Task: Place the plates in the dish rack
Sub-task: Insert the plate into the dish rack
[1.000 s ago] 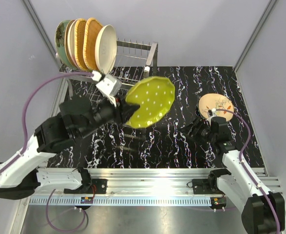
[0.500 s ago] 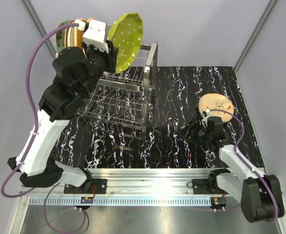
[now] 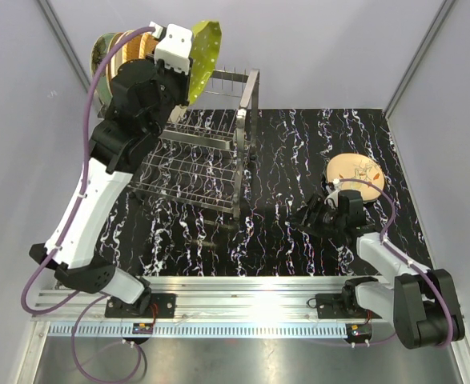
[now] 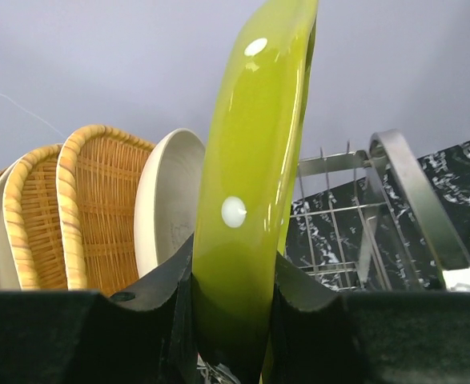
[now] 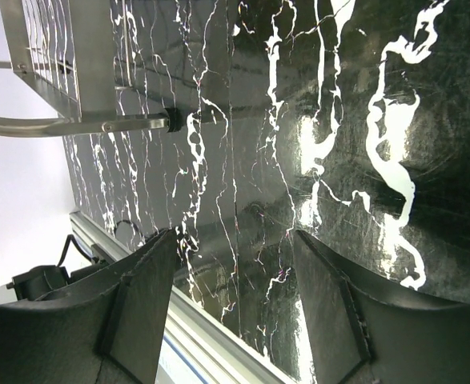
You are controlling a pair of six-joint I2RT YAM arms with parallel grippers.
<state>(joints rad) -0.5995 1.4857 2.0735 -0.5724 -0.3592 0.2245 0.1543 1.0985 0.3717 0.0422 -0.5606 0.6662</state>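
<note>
Right gripper point(image 3: 315, 216): jaws spread with nothing between them, low over the table point(image 3: 283, 248).
Beige plate point(image 3: 353, 170): lies flat on the right, just beyond that gripper and well apart from the dish rack point(image 3: 218, 152); not loaded.
Left gripper point(image 4: 233, 320): raised far left, clamped on the lime plate point(image 4: 255, 160), which is held on edge.
Done: wicker plates point(image 4: 74, 208) and a cream plate point(image 4: 166, 200) stand on the rack's top tier.
Left: probably seating the lime plate, then the beige one.
Left wrist view: shows the lime plate just right of the cream one; the arm hides this from above.
Top view: the only one showing the beige plate.

Robot lab booth: white enclosure walls point(image 3: 315, 48), aluminium mounting rail point(image 3: 243, 292).
</note>
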